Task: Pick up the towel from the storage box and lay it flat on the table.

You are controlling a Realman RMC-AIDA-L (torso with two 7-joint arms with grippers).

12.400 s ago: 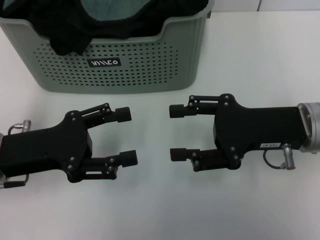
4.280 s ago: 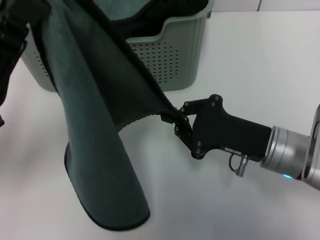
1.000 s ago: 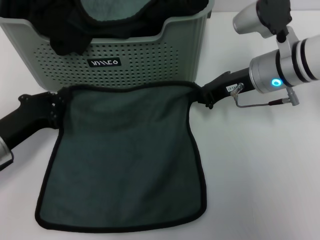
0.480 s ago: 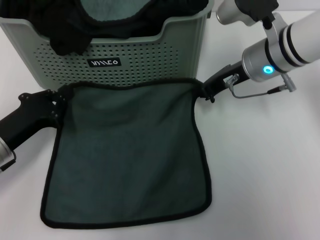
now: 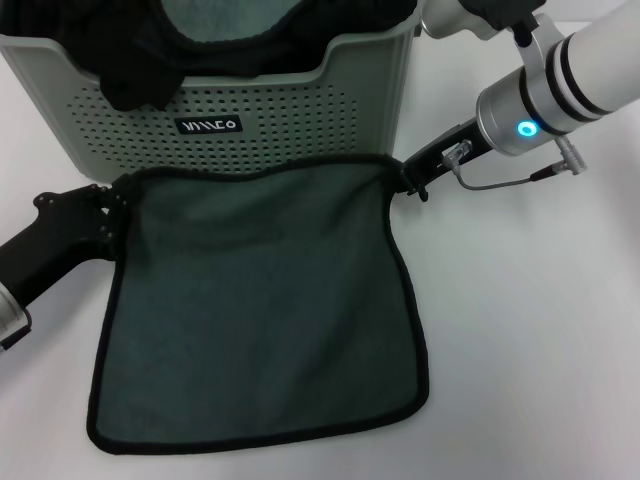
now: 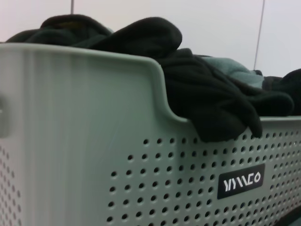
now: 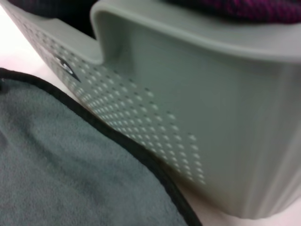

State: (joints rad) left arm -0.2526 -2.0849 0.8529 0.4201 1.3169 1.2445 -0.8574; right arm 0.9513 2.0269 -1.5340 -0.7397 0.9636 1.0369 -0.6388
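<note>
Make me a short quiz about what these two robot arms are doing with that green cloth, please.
1. True or false: the towel lies spread on the table, in front of the box.
2. Where is the left hand? A) inside the box B) at the towel's far left corner C) parked off the table
3. Fill in: the cloth hanging over the box's front rim is ____ in colour.

Key
1. True.
2. B; the right hand is at the far right corner.
3. Black: the black cloth.
</note>
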